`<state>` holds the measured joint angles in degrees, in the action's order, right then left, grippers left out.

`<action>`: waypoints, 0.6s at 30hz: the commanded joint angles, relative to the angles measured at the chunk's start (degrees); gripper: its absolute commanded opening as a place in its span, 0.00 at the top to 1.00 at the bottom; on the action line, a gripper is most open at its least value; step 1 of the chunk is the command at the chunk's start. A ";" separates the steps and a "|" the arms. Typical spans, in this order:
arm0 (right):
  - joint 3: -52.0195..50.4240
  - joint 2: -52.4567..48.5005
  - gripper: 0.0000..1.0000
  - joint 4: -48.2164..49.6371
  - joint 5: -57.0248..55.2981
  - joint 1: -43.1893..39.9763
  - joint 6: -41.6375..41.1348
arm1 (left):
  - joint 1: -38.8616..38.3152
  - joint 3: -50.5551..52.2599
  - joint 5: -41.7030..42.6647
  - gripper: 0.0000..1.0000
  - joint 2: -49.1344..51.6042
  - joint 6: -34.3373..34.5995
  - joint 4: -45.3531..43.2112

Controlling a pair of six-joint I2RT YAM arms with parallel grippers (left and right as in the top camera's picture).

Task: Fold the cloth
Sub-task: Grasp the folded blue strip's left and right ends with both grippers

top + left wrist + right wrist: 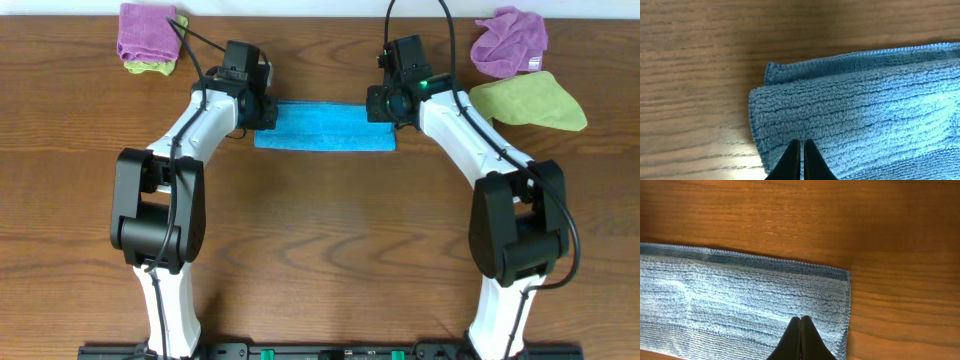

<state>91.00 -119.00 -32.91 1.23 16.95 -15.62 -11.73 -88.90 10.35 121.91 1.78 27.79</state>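
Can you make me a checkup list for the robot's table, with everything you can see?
Surface: brown wooden table, no spills seen.
Job's things: blue cloth, lying flat as a long strip, layers showing at its left end.
Clutter: left purple cloth piled on left green cloth; right purple cloth next to right green cloth; all lie at the far side, apart from the blue cloth.
Pincers: left pincer shut, tips at the strip's left end; right pincer shut, tips at its right end.
Cables: black cables run from both wrists toward the far edge.
Surroundings: black rail at the arms' bases.
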 commanded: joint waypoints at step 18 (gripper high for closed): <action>0.22 -2.86 0.27 -6.21 17.97 -10.03 0.15 | -0.04 0.74 3.65 0.94 5.40 0.98 0.46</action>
<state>91.00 -121.05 -38.89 11.11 10.13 -15.35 -11.66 -88.73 13.15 125.40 1.93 27.33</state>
